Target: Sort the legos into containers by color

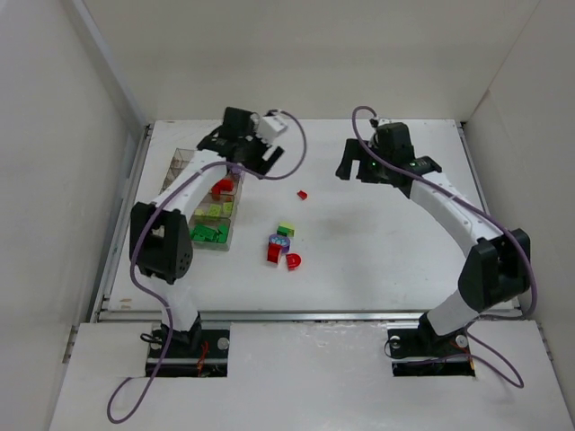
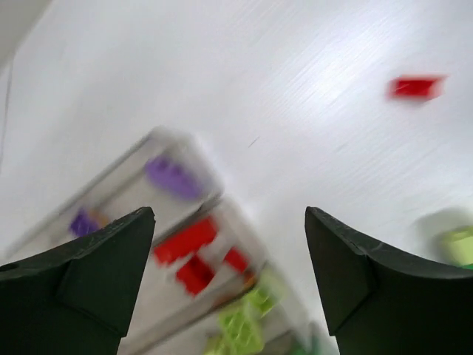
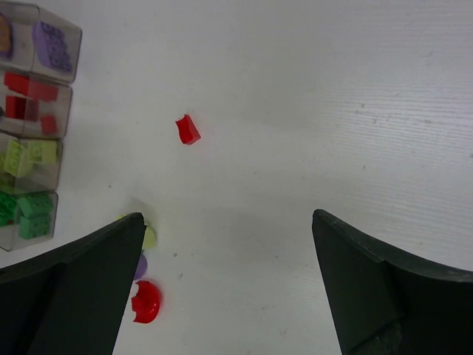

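left fingers (image 2: 111,259) spread apart with nothing between them, dark tips framing the wrist view. left gripper (image 2: 229,222) poised above the far side of the box (image 1: 182,162), left of the tabletop's centre. beneath it, blurred in that view: purple bricks (image 2: 171,177) in the farthest row, red bricks (image 2: 185,240) in the second, yellow-green bricks (image 2: 240,325) in the third. dark green bricks (image 3: 33,211) in the nearest row, sharp in the right wrist view. four rows in all, side by side from far to near.

right fingers (image 3: 369,281) wide apart as well, holding nothing. right gripper (image 3: 228,218) poised over the tabletop toward the far edge, right of centre, well apart from the box. lone red brick (image 3: 188,129) on the tabletop between the two grippers, nearer the far edge than the near one, apart from the box and from every other piece.

small cluster near the tabletop's centre, just off the box's near right corner: yellow-green brick (image 1: 286,230) at the far end, round piece (image 1: 280,241) with blue and purple next toward the near edge, red brick (image 1: 272,254) and red arch (image 1: 293,261) at the near end. pieces packed close together, exact contact between them too small to tell.
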Controlling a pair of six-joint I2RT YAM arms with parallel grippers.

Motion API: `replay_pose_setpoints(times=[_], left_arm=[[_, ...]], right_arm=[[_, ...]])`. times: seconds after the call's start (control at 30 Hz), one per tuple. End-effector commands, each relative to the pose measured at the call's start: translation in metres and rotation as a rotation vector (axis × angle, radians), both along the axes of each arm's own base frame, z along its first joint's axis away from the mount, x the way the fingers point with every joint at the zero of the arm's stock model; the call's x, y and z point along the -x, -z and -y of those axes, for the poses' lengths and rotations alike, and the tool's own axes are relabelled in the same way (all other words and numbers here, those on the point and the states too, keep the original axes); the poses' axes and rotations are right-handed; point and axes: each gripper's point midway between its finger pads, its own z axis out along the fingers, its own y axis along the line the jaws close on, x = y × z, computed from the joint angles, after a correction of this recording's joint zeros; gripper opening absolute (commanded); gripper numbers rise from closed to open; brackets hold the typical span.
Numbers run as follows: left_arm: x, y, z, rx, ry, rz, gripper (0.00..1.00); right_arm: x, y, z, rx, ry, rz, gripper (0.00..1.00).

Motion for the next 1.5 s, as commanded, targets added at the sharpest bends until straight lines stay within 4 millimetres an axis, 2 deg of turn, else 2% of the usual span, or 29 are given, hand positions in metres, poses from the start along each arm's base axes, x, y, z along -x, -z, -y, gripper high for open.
replay_pose_setpoints(times=[0.0, 0.03, 0.07, 0.1, 0.13, 0.17, 0.2, 0.23, 0.27, 0.3, 0.37, 0.4, 0.43, 0.5, 0.53, 0.57, 0.63, 0.77, 0.83, 0.87, 0.93, 1.0, 1.03, 1.07, 1.17, 1.3, 1.33, 1.37, 1.47], left_arm=[[0.031, -0.002, 0.099, 0.037, 0.342, -0.037, 0.80], [0.037, 0.007, 0.117, 0.043, 0.385, -0.062, 0.80], [0.044, 0.022, 0.145, 0.045, 0.444, -0.093, 0.82], [0.047, 0.030, 0.157, 0.052, 0.474, -0.111, 0.90], [0.048, 0.037, 0.169, 0.061, 0.498, -0.115, 1.00], [0.048, 0.060, 0.178, 0.060, 0.495, -0.160, 1.00], [0.043, 0.057, 0.191, 0.059, 0.499, -0.141, 1.00], [0.037, 0.062, 0.194, 0.059, 0.483, -0.147, 1.00], [0.036, 0.081, 0.199, 0.044, 0.473, -0.183, 1.00], [0.025, 0.075, 0.205, 0.057, 0.452, -0.162, 1.00], [0.010, 0.082, 0.202, 0.057, 0.317, -0.179, 1.00], [0.006, 0.093, 0.200, 0.052, 0.270, -0.195, 1.00], [0.000, 0.088, 0.201, 0.061, 0.237, -0.177, 1.00], [-0.008, 0.091, 0.198, 0.080, 0.153, -0.162, 1.00], [-0.005, 0.102, 0.195, 0.075, 0.129, -0.179, 1.00], [-0.006, 0.100, 0.195, 0.100, 0.092, -0.176, 1.00], [0.001, 0.110, 0.193, 0.109, 0.072, -0.216, 1.00], [0.027, 0.132, 0.184, 0.097, 0.050, -0.327, 0.93], [0.037, 0.134, 0.175, 0.097, 0.048, -0.353, 0.89], [0.040, 0.126, 0.177, 0.119, 0.053, -0.349, 0.87], [0.049, 0.140, 0.161, 0.118, 0.025, -0.402, 0.77], [0.052, 0.141, 0.157, 0.106, 0.016, -0.403, 0.66], [0.051, 0.141, 0.156, 0.101, 0.010, -0.399, 0.56], [0.052, 0.142, 0.155, 0.096, 0.009, -0.406, 0.53], [0.057, 0.139, 0.153, 0.097, 0.022, -0.409, 0.49], [0.049, 0.141, 0.160, 0.118, 0.033, -0.389, 0.49], [0.046, 0.147, 0.161, 0.108, 0.026, -0.391, 0.49], [0.043, 0.145, 0.168, 0.107, 0.034, -0.376, 0.49], [0.042, 0.146, 0.168, 0.103, 0.041, -0.372, 0.52]], right_arm=[[-0.011, -0.064, 0.022, -0.113, 0.140, 0.148, 1.00], [-0.012, -0.064, 0.037, -0.103, 0.201, 0.149, 1.00], [-0.011, -0.068, 0.045, -0.104, 0.234, 0.155, 1.00], [-0.006, -0.080, 0.054, -0.106, 0.255, 0.177, 1.00], [-0.004, -0.082, 0.061, -0.110, 0.278, 0.184, 1.00], [-0.002, -0.088, 0.070, -0.107, 0.302, 0.197, 1.00], [0.005, -0.093, 0.075, -0.102, 0.316, 0.209, 1.00], [0.008, -0.096, 0.081, -0.090, 0.327, 0.219, 1.00], [0.010, -0.098, 0.085, -0.073, 0.330, 0.226, 1.00], [0.013, -0.100, 0.086, -0.073, 0.330, 0.226, 1.00], [0.021, -0.102, 0.090, -0.055, 0.337, 0.221, 1.00], [0.021, -0.102, 0.092, -0.050, 0.344, 0.223, 1.00], [0.025, -0.100, 0.093, -0.039, 0.340, 0.218, 1.00], [0.028, -0.100, 0.094, -0.041, 0.339, 0.221, 1.00], [0.031, -0.099, 0.095, -0.041, 0.339, 0.221, 1.00], [0.034, -0.095, 0.094, -0.035, 0.327, 0.216, 1.00], [0.038, -0.090, 0.095, -0.032, 0.327, 0.207, 1.00], [0.043, -0.078, 0.096, -0.032, 0.331, 0.188, 1.00], [0.044, -0.079, 0.096, -0.036, 0.331, 0.197, 1.00], [0.044, -0.079, 0.096, -0.036, 0.331, 0.197, 1.00], [0.044, -0.077, 0.096, -0.036, 0.331, 0.197, 1.00], [0.044, -0.077, 0.096, -0.036, 0.331, 0.197, 1.00], [0.043, -0.078, 0.094, -0.044, 0.324, 0.203, 1.00], [0.043, -0.078, 0.094, -0.044, 0.324, 0.203, 1.00], [0.040, -0.077, 0.092, -0.041, 0.311, 0.204, 1.00], [0.039, -0.079, 0.092, -0.037, 0.306, 0.214, 1.00], [0.039, -0.079, 0.093, -0.029, 0.300, 0.217, 1.00], [0.039, -0.079, 0.093, -0.029, 0.300, 0.217, 1.00], [0.041, -0.076, 0.093, -0.025, 0.300, 0.207, 1.00]])
